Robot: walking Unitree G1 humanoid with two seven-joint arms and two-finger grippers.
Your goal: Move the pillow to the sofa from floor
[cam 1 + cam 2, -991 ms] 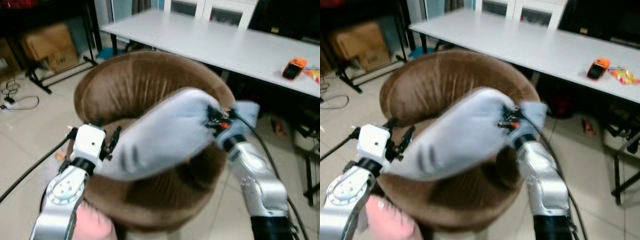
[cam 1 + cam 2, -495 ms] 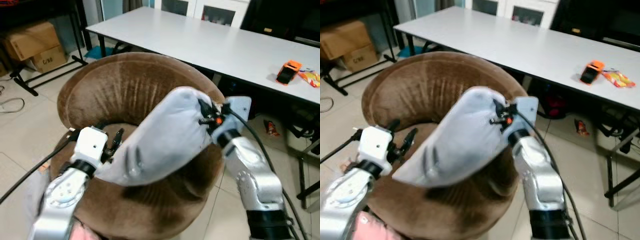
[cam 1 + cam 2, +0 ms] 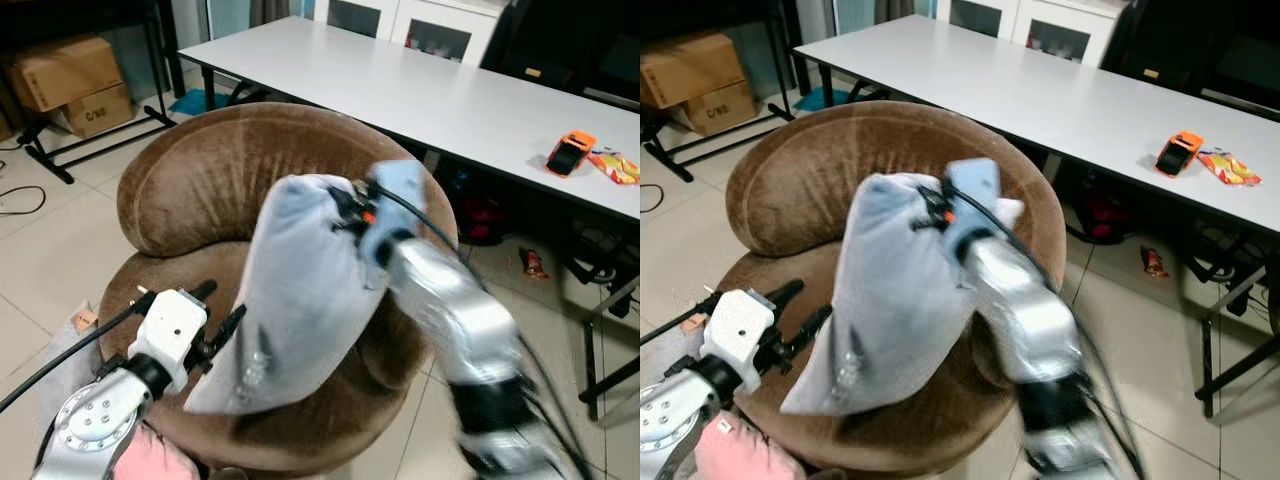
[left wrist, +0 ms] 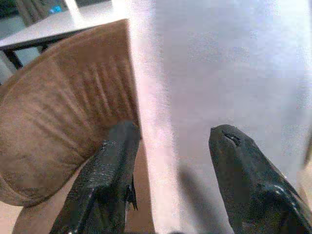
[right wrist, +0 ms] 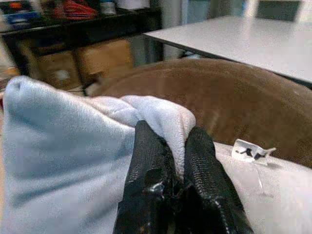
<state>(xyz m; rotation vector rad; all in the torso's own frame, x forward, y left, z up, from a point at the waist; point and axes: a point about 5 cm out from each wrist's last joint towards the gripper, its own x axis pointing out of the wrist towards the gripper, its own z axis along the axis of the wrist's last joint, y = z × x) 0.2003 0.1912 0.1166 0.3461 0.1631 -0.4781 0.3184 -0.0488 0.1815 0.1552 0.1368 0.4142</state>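
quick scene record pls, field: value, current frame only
object: light grey fabric pillow, hanging upright over the seat
target: round brown velvet sofa chair
right gripper: shut on a fold at the pillow's top
left gripper: open, fingers either side of the pillow's lower edge, not clamped
pillow contact with seat: cannot tell
behind: long white table with a small orange device
floor: cardboard boxes, black cables

The 2 head views look forward and down from above, sharing the brown sofa (image 3: 250, 200) and the white table (image 3: 1060, 95) behind it. Each wrist view looks along its own black fingers (image 4: 105, 180), very close to the pale pillow (image 5: 58, 146).
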